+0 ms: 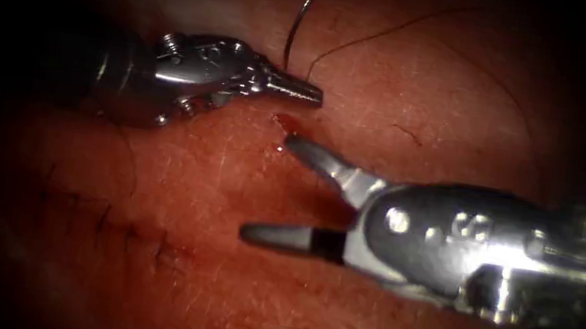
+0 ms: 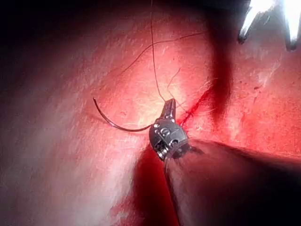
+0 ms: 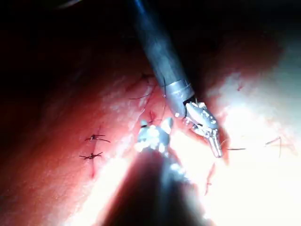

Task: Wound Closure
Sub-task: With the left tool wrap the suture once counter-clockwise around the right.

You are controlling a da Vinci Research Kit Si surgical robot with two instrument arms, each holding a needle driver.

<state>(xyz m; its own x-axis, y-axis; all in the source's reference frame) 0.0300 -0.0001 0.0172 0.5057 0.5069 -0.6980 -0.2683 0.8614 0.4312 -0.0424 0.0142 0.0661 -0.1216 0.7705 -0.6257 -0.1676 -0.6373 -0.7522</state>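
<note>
My left tool [image 1: 312,96] reaches in from the left, its jaws shut on the curved needle [image 1: 297,22] close to its thread end. The needle arcs up and away over the tissue [image 1: 428,92], free of it; the left wrist view shows the needle [image 2: 115,126] with its point in the air. Dark thread [image 1: 390,30] trails from the jaws across the far tissue. My right tool [image 1: 266,185] comes from the right, jaws wide open and holding nothing, just in front of the open red end of the cut [image 1: 284,123]. The left tool's jaws [image 3: 216,146] lie just beyond my right tool [image 3: 153,134].
Several dark stitches [image 1: 127,234] close the cut at the lower left, and stitches [image 3: 94,147] also appear in the right wrist view. Red fluid [image 2: 197,106] marks the cut beside the left jaws. The right tool's open jaws [image 2: 268,23] gleam beyond.
</note>
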